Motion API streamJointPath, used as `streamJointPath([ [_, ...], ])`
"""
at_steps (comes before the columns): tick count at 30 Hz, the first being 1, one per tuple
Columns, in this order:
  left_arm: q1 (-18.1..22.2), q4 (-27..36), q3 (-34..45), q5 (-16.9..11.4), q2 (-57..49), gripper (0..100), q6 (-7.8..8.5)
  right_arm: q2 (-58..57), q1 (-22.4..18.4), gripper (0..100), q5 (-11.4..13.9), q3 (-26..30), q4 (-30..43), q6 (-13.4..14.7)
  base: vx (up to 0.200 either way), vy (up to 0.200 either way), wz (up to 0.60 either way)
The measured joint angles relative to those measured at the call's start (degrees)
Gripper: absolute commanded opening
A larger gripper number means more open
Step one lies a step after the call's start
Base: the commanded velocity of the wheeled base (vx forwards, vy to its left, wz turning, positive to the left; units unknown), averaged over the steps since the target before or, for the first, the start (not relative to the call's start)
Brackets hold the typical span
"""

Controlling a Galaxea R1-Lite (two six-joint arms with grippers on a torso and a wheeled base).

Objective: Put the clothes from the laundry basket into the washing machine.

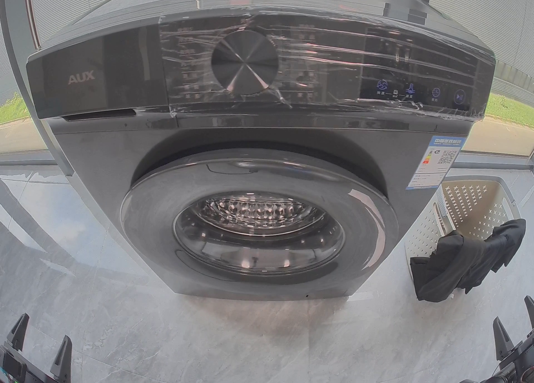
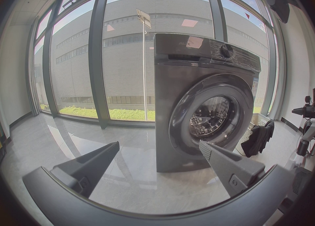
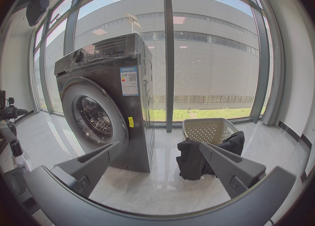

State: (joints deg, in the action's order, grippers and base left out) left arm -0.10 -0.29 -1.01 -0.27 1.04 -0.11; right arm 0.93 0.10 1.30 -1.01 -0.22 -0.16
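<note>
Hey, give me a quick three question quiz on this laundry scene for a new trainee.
1. Is the door of the washer open or shut?
2. The black clothes are: A inside the washer, B draped over the rim of the basket, C atop the washer.
3. True or false: the left end effector and the right end effector are both open and empty.
Key: 1 shut; 2 B; 3 true.
</note>
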Motion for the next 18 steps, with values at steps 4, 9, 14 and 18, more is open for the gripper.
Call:
streamJointPath([
  [4,0.0,0.02,0.0,0.02,0.0,100,0.06,0.0,-0.02,100,0.0,0.0,-0.02,0.0,0.0,0.0,0.0],
  [9,0.02,0.05,0.0,0.02,0.0,100,0.04,0.0,0.04,100,0.02,0.0,0.0,0.0,0.0,0.0,0.0],
  [14,0.0,0.05,0.0,0.02,0.0,100,0.09,0.0,0.09,100,0.06,0.02,-0.02,0.0,0.0,0.0,0.0],
  [18,0.0,0.05,0.0,0.06,0.0,100,0.11,0.0,0.04,100,0.06,0.0,0.0,0.0,0.0,0.0,0.0],
])
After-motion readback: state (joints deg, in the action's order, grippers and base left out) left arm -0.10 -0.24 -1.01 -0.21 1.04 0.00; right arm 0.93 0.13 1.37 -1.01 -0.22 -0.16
